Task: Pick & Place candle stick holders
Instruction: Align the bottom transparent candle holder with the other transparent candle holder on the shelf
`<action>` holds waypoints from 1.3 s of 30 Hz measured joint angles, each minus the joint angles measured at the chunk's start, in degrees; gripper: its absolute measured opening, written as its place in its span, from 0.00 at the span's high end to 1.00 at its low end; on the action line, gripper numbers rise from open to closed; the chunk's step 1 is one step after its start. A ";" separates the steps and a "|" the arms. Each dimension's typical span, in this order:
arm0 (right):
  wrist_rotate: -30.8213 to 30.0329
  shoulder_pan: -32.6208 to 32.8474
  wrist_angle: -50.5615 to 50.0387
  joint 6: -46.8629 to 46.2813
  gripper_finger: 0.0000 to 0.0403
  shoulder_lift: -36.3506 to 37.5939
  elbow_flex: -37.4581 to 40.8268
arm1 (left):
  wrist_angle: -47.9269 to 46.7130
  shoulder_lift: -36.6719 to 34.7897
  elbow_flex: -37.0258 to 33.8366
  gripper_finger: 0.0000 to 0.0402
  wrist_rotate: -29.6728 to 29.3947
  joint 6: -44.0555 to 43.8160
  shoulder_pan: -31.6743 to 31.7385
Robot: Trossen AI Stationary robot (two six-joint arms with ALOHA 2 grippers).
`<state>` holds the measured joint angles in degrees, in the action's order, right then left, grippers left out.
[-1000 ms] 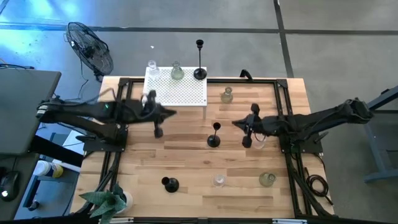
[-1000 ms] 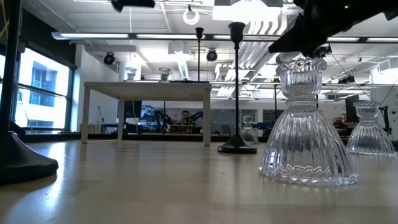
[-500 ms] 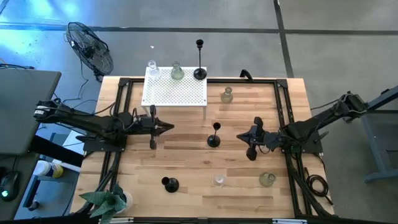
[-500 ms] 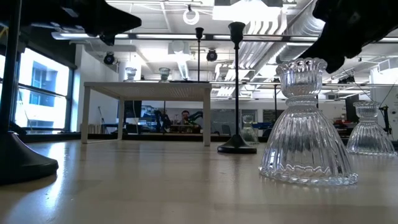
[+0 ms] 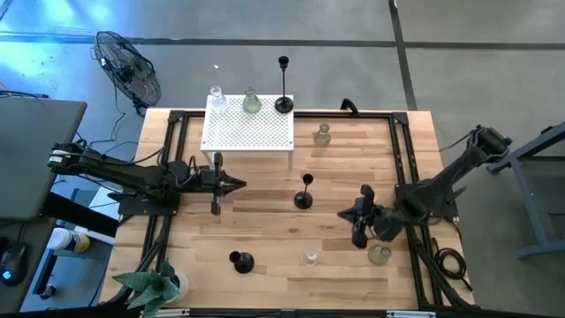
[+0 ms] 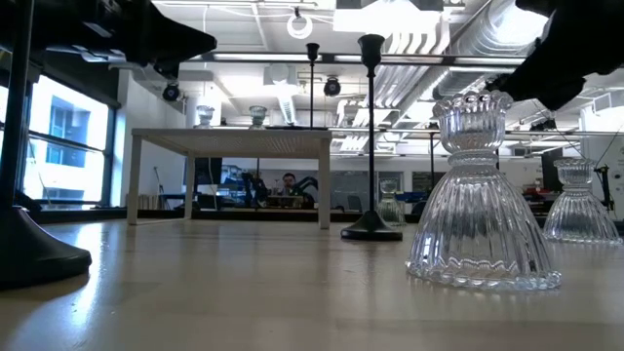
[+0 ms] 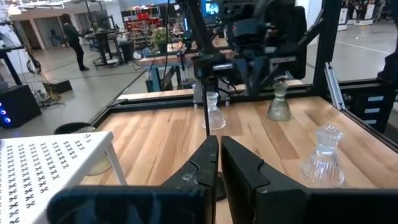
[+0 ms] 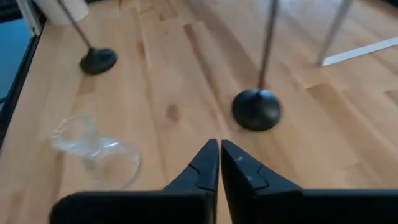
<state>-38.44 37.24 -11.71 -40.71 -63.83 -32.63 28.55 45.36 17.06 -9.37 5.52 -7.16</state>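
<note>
Three holders stand on the white perforated little table (image 5: 248,132): a clear one (image 5: 216,95), a pale-green one (image 5: 252,102) and a tall black one (image 5: 283,104). On the wood stand a pale-green holder (image 5: 322,134), a black one (image 5: 304,199), a black one (image 5: 241,261), a clear one (image 5: 311,256) and a pale-green one (image 5: 380,254). My left gripper (image 5: 243,185) is shut and empty, left of the middle black holder (image 7: 205,118). My right gripper (image 5: 340,215) is shut and empty, right of that holder (image 8: 257,109), with the clear holder (image 8: 99,152) to its near side.
A black floor fan (image 5: 128,66) stands beyond the table's far left corner and a green plant (image 5: 154,284) at its near left corner. Black frame rails (image 5: 410,168) run along both sides. In the left wrist view, another clear holder (image 7: 213,112) stands below the right arm.
My right gripper has gone toward the table's near edge and a little toward its right edge, away from the middle black holder. My left gripper has gone a little toward the near edge and has come down. No holder has moved.
</note>
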 joint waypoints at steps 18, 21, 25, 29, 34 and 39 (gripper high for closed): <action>1.87 7.16 0.44 0.79 0.32 -32.12 -23.51 | -1.90 0.02 0.06 0.96 -0.02 0.22 0.00; 1.96 5.81 0.47 1.03 0.28 -35.44 -25.74 | -1.88 0.02 0.06 0.96 -0.02 0.22 0.00; 3.38 3.89 2.92 0.54 0.28 -38.12 -26.00 | -1.99 0.02 0.06 0.96 -0.02 0.23 0.00; 5.28 2.61 12.41 3.48 0.35 -39.45 -24.19 | -2.03 0.02 0.06 0.96 -0.04 0.22 0.00; 5.81 2.10 14.49 3.31 0.58 -40.07 -23.37 | -2.10 0.02 0.06 0.96 -0.04 0.22 0.00; 4.73 2.05 19.44 7.06 0.62 -40.11 -23.31 | -2.07 0.02 0.06 0.96 -0.04 0.21 0.02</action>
<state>-33.70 39.29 7.73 -33.65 -103.94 -55.94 26.48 45.39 17.12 -9.41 5.73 -7.14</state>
